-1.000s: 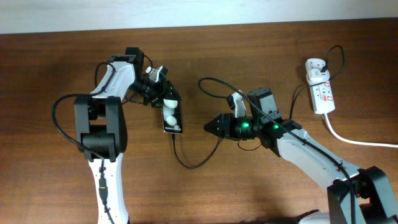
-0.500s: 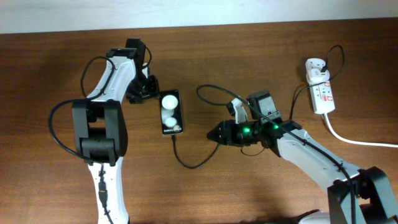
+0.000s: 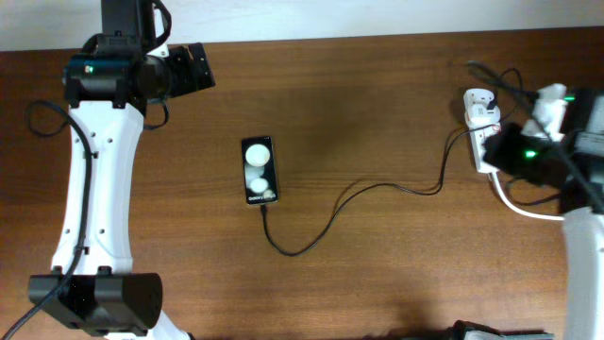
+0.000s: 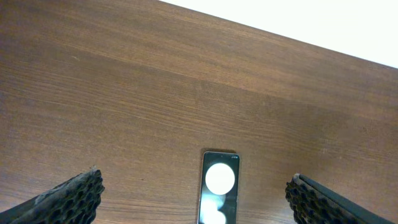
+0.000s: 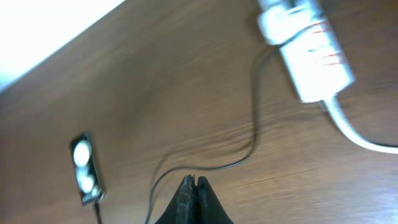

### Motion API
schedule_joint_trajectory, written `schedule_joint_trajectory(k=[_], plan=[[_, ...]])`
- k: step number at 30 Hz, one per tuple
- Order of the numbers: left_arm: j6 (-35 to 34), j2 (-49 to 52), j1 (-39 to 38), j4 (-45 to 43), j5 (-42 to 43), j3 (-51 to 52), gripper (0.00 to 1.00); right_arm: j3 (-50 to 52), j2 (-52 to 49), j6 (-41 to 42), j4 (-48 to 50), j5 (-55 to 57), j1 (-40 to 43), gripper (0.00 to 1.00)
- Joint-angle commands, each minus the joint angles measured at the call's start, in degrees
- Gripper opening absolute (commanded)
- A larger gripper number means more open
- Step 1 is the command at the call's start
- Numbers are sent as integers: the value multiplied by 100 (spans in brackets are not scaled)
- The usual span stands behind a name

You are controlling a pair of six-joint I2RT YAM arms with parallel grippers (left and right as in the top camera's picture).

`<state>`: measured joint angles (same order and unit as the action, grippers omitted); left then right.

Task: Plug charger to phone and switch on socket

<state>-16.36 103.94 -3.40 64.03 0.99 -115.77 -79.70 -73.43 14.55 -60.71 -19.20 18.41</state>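
The phone (image 3: 260,171) lies flat mid-table, screen up with two round reflections; it also shows as the phone (image 4: 219,186) and the phone (image 5: 84,168). The thin black charger (image 3: 377,186) meets the phone's near end, loops, and runs right to the white socket (image 3: 483,132), seen too as the socket (image 5: 308,59). My left gripper (image 3: 192,68) hangs high at the back left, open and empty, its fingers wide apart either side of the phone in the left gripper (image 4: 194,179) view. My right gripper (image 5: 194,182) is shut on nothing, raised over the socket's near end (image 3: 493,154).
A thick white cord (image 3: 538,212) leaves the socket toward the right edge. A white adapter (image 3: 478,102) is plugged in at the socket's far end. The table's back edge meets a white wall.
The left arm lifted off the phone to the back left and opened wide. The right arm swung right to the socket and shut. The cable now stretches rightward.
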Motion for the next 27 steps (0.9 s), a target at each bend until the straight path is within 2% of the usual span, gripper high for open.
schedule_joint_trajectory(k=[1,4,7,12,27], plan=[[-11,24,9,-4,-81,22,99,-273,-713,-214,2,-376,1036,4],[-11,24,9,-4,-81,22,99,-1189,-2159,-212,-24,-739,1646,4],[-11,24,9,-4,-81,22,99,-2041,-3285,-212,-37,-737,1703,4],[-11,24,9,-2,-81,22,99,-2076,-4570,-278,1174,-737,1672,4],[-11,24,9,-4,-81,22,99,-2070,-5783,-363,2092,-717,979,4]])
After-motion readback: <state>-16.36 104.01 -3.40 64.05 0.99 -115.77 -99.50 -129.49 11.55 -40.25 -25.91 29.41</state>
